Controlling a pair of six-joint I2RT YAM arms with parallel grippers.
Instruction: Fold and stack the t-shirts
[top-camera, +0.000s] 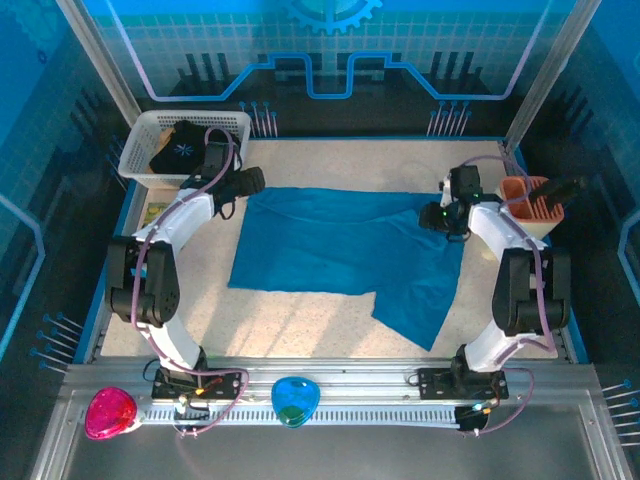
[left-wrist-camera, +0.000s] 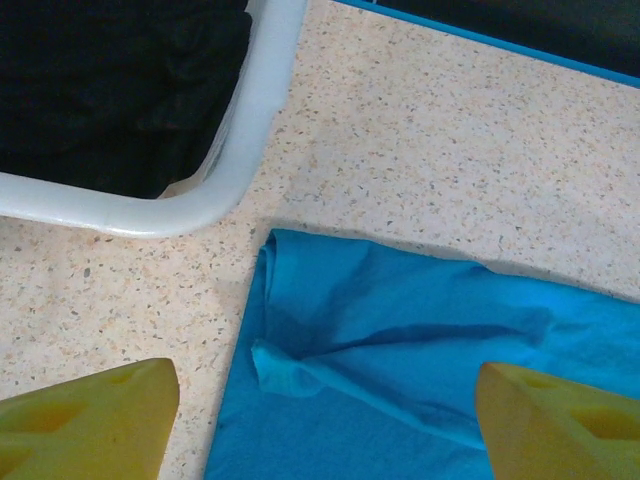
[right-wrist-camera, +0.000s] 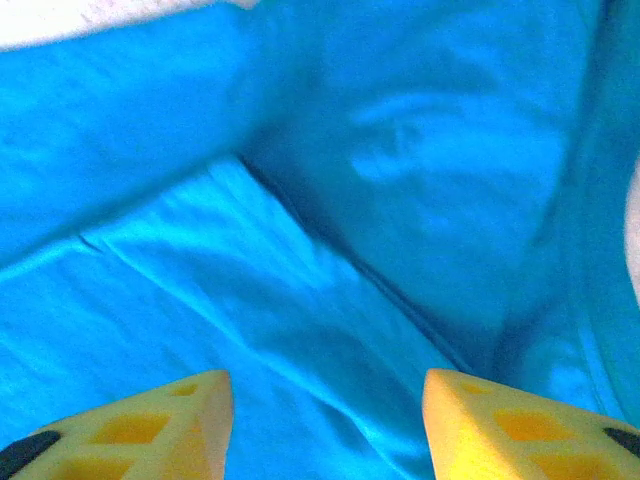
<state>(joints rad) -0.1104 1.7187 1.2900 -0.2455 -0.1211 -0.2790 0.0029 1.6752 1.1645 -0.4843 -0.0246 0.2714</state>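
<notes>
Top external view: teal shirt spread on the table, both grippers open at its far corners

The teal-blue t-shirt (top-camera: 340, 250) lies spread across the middle of the speckled table (top-camera: 300, 325). It lies mostly flat, and one flap reaches toward the near right. In the left wrist view the shirt's (left-wrist-camera: 400, 340) far left corner shows a small pucker and a soft crease, with bare table (left-wrist-camera: 450, 150) beyond it. In the right wrist view the cloth (right-wrist-camera: 300, 200) runs under the fingers with a dark fold line slanting across it.

The black t-shirt (top-camera: 185, 148), with its pale starburst print up, sits bunched in the white basket (top-camera: 140, 135) at the far left corner of the table. The left wrist view shows the same dark cloth (left-wrist-camera: 110, 80) inside the basket's rounded rim (left-wrist-camera: 250, 130), near the teal corner but apart from it.

The left gripper (top-camera: 250, 185) is at the shirt's far left corner. Its yellow fingers (left-wrist-camera: 90, 420) are spread wide with nothing between them, one over bare table and the other over the cloth. The right gripper (top-camera: 432, 215) is at the far right corner. Its yellow fingers (right-wrist-camera: 150, 420) are also parted over the cloth and hold nothing. Whether the tips touch the fabric cannot be told.

An orange holder (top-camera: 530, 205) stands at the right edge of the table, beside the right arm.
</notes>
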